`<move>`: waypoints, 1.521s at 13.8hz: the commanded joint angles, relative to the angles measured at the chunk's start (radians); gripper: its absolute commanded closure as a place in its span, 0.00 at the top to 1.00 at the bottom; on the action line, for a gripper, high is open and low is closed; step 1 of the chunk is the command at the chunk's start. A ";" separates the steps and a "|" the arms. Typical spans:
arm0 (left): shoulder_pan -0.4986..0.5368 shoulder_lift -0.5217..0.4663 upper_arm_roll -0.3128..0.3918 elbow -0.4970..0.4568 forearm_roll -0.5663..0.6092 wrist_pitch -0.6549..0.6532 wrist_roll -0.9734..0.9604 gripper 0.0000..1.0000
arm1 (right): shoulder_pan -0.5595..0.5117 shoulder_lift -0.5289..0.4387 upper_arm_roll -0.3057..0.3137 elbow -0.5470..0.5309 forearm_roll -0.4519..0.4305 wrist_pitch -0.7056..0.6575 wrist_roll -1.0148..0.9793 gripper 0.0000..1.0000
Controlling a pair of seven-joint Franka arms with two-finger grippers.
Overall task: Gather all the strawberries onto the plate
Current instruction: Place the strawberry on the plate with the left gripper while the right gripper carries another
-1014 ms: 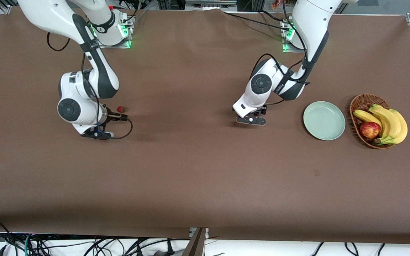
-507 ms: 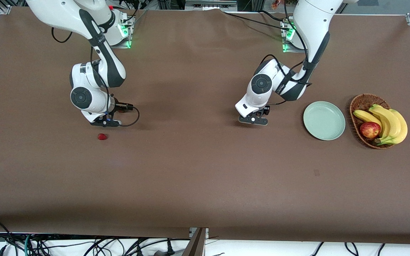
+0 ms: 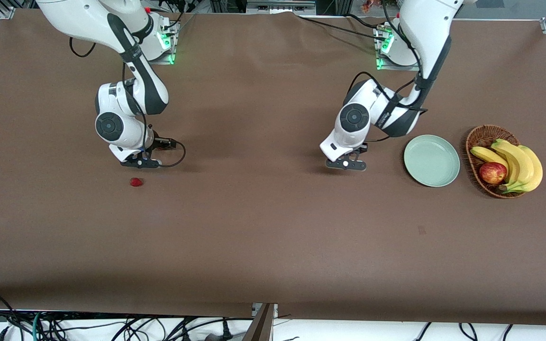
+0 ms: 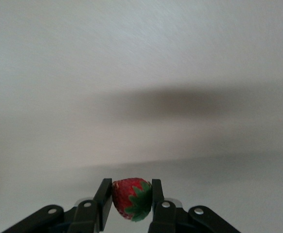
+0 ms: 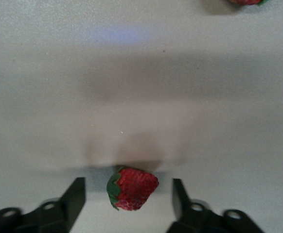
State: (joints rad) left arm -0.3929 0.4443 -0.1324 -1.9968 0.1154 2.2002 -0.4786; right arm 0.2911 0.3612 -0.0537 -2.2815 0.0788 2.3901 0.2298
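The left gripper (image 4: 129, 199) is clamping a strawberry (image 4: 132, 198) near the plate (image 3: 432, 160). Well away from the plate, the right gripper (image 5: 128, 194) is straddling a second berry (image 5: 132, 188), fingers apart; a third (image 3: 136, 182) is lying nearby.

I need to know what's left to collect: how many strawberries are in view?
3. One strawberry is clamped in the left gripper, one lies between the right gripper's open fingers, one lies loose nearby.

Counted: three strawberries (image 4: 131, 199) (image 5: 132, 188) (image 3: 135, 182); one plate (image 3: 432, 160); one basket (image 3: 475, 142) holding three bananas (image 3: 519, 163) and one apple (image 3: 492, 172); two arms, one gripper each.
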 commanded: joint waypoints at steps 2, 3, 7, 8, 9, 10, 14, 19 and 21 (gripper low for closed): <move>0.130 -0.019 -0.003 0.102 0.024 -0.163 0.223 0.00 | -0.012 -0.004 0.009 -0.021 0.004 0.024 -0.013 0.40; 0.191 -0.019 -0.003 0.107 0.024 -0.172 0.333 0.00 | -0.012 -0.002 0.009 -0.021 0.004 0.024 -0.013 0.34; 0.432 -0.001 -0.004 0.101 0.024 -0.145 0.719 0.00 | -0.012 -0.004 0.009 -0.013 0.004 0.023 -0.012 0.15; 0.480 0.019 -0.006 0.099 0.024 -0.110 0.803 0.00 | -0.012 -0.005 0.011 0.005 0.004 0.021 -0.009 0.14; 0.512 0.039 -0.006 0.096 0.024 -0.079 0.866 0.00 | -0.013 -0.005 0.029 0.043 0.004 0.017 0.000 0.14; 0.538 0.065 -0.006 0.095 0.023 -0.054 0.903 0.00 | -0.013 0.001 0.069 0.103 0.009 0.014 0.011 0.14; 0.572 0.088 -0.007 0.092 0.023 -0.037 0.936 0.71 | 0.107 0.210 0.156 0.449 0.001 0.012 0.361 0.14; 0.572 0.077 -0.012 0.101 0.021 -0.054 0.934 1.00 | 0.331 0.506 0.155 0.938 0.001 0.012 0.733 0.14; 0.572 0.047 -0.016 0.111 0.009 -0.100 0.934 1.00 | 0.410 0.617 0.153 1.130 -0.001 0.020 0.885 0.14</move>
State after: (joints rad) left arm 0.1742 0.5374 -0.1393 -1.8911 0.1187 2.1517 0.4424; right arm 0.6459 0.8391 0.1076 -1.3891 0.0806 2.4297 1.0006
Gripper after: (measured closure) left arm 0.022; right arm 0.595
